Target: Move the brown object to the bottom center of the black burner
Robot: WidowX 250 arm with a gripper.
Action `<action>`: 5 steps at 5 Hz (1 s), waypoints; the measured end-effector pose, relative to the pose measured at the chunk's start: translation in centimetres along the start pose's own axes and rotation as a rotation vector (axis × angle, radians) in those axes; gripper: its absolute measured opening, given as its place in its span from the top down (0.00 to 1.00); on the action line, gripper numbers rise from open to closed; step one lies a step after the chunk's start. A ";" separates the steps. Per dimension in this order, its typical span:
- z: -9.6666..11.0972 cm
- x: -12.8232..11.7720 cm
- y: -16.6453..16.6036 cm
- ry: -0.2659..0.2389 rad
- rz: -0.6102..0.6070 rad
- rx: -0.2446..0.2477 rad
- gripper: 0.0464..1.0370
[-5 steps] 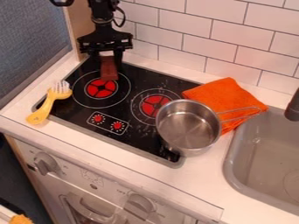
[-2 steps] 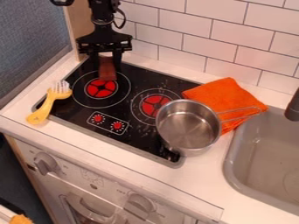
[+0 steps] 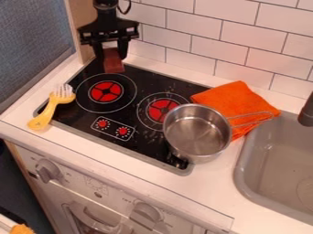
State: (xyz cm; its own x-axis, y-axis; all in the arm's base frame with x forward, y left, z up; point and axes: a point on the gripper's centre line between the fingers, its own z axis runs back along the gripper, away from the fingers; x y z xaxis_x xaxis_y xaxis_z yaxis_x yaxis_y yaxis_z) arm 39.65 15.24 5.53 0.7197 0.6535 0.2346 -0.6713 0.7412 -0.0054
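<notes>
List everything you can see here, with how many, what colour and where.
stovetop: 1, black, set in the counter
burners: 2, red and black, on the stovetop
stove dials: 2, red, front left of the stovetop
saucepan: 1, silver, right side of the stovetop
cloth: 1, orange, under the saucepan's handle
fork-like utensil: 1, yellow with pale tines, stovetop's left edge
sink: 1, grey, right
faucet: 1, dark, right edge
oven front: 1, whitish, two grey knobs, below the counter
tiled wall: 1, white, back
orange item: 1, bottom left corner
brown block: 1, brown, between the gripper's fingers
gripper: 1, black, above the stovetop's back left
</notes>
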 end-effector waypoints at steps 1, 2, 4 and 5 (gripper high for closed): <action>2.2 -1.0 0.0 -0.011 0.022 -0.037 0.45; 4.2 -2.7 0.4 -0.040 0.061 -0.036 0.45; 5.4 -6.3 2.2 -0.041 0.168 -0.019 0.45; 4.4 -8.2 2.5 -0.028 0.222 0.046 0.45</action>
State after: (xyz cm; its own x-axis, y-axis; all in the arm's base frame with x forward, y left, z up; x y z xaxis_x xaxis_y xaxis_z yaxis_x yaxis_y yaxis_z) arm 31.30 11.05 7.86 0.5483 0.7949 0.2596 -0.8206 0.5712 -0.0159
